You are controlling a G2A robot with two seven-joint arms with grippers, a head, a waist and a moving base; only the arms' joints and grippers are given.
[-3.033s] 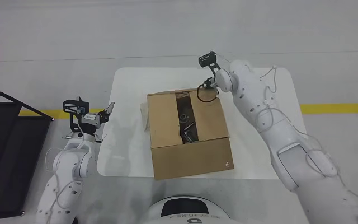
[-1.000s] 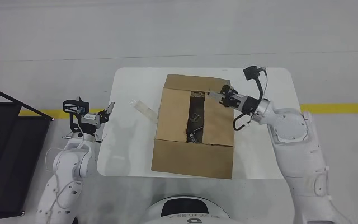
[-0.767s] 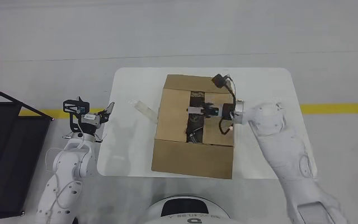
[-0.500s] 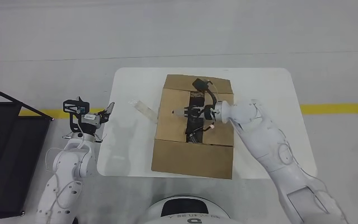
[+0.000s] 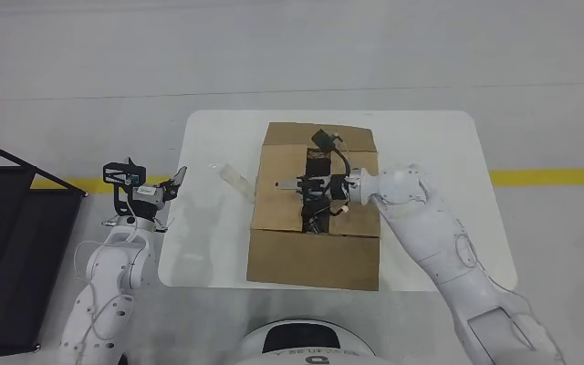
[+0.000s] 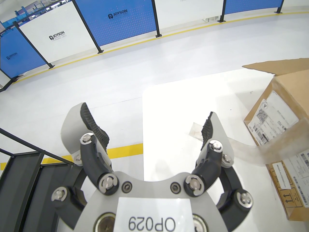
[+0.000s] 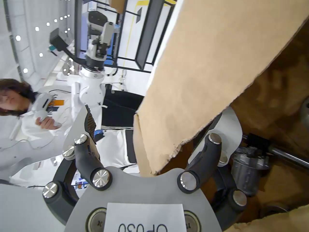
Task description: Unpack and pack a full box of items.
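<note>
A brown cardboard box (image 5: 315, 260) stands in the middle of the white table (image 5: 429, 155), its top flaps parted over a dark slot holding metal parts (image 5: 315, 219). My right gripper (image 5: 297, 184) is at that slot, open, one finger inside the box and one outside. The torn inner edge of the left flap (image 7: 193, 61) runs between its fingers. Grey metal parts (image 7: 248, 167) lie in the box just beyond one finger. My left gripper (image 5: 173, 182) hangs open and empty at the table's left edge, apart from the box (image 6: 277, 126).
A loose strip of clear tape (image 5: 233, 176) trails from the box's left side onto the table (image 6: 241, 146). A black rack (image 5: 27, 237) stands on the floor beyond the table's left edge. Bare tabletop lies to the right of the box.
My right arm has swung from the box's far right side across its top to the slot, and its fingers now straddle the left flap. The box shifted earlier. The left arm stayed still.
</note>
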